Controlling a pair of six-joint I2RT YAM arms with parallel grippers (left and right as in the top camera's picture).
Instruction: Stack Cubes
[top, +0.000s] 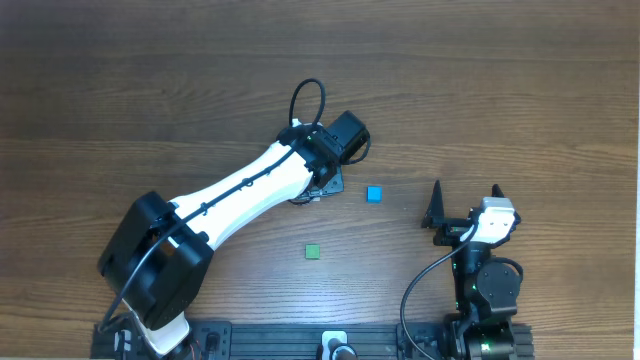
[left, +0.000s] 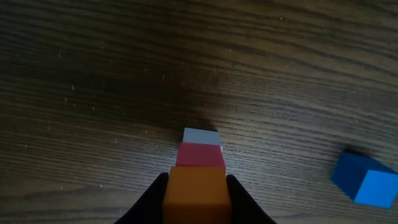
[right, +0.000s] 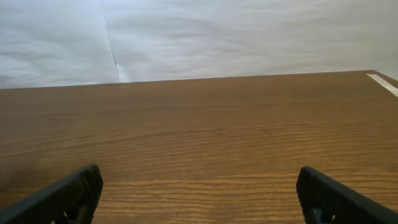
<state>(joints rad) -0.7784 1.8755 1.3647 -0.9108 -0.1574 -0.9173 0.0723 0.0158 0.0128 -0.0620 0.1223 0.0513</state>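
Top: blue cube (top: 374, 193) and green cube (top: 312, 251) lie apart on table (top: 150, 80) | Left wrist: left gripper (left: 197, 202) pinches orange cube (left: 197, 186), apparently atop red cube (left: 200, 155) and white cube (left: 202, 136), stack axis upright | Right wrist: right gripper (right: 199, 194) fingers spread wide above table

An orange cube (left: 197, 202), held in the left gripper (left: 198, 182), tops a red cube (left: 200, 155) on a white cube (left: 202, 136). A blue cube (top: 374, 194) lies near this stack, and a green cube (top: 313, 252) lies farther off.

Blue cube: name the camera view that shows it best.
Left wrist view: the blue cube looks large, with two faces visible. The top view gives it small, right of the left arm. The right wrist view faces tabletop and wall.
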